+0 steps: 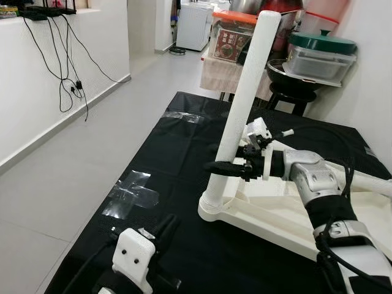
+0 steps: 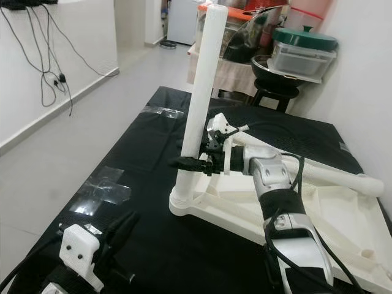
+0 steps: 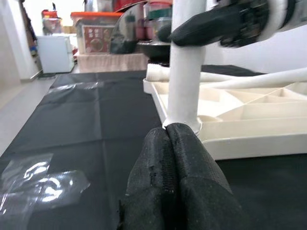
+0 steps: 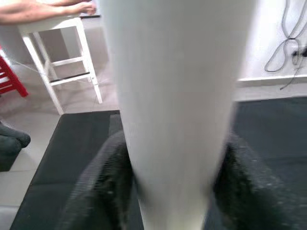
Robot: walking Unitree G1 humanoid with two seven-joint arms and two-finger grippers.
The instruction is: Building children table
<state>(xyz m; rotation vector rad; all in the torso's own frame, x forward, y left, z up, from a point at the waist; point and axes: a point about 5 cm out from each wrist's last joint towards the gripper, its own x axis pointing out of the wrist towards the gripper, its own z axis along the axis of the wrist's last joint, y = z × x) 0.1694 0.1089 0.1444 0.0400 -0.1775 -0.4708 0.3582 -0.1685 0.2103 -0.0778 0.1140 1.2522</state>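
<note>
Low at the near left edge of the black mat (image 1: 177,141): left gripper (image 3: 169,143), fingers pressed together, clenched on nothing, aimed toward the foot of the table leg (image 1: 245,104) but well short of it. Just beside, stuck to the mat's left edge: patches of clear tape (image 1: 130,195).

Centre: white table leg standing nearly upright, long axis vertical with a slight lean, its foot seated in the corner socket of the upside-down white tabletop (image 1: 269,214) lying flat on the mat.

Right of the leg: right gripper (image 1: 225,166), reaching in level from the right, one black finger either side of the lower part of the leg, grasping it a little above the socket. Clearly the nearer arm, already on the part. Judged step: seating or twisting the leg home in its corner, so the leg's vertical axis over the socket matters most. Farther right: a second white leg (image 2: 334,174) lying across the tabletop.
</note>
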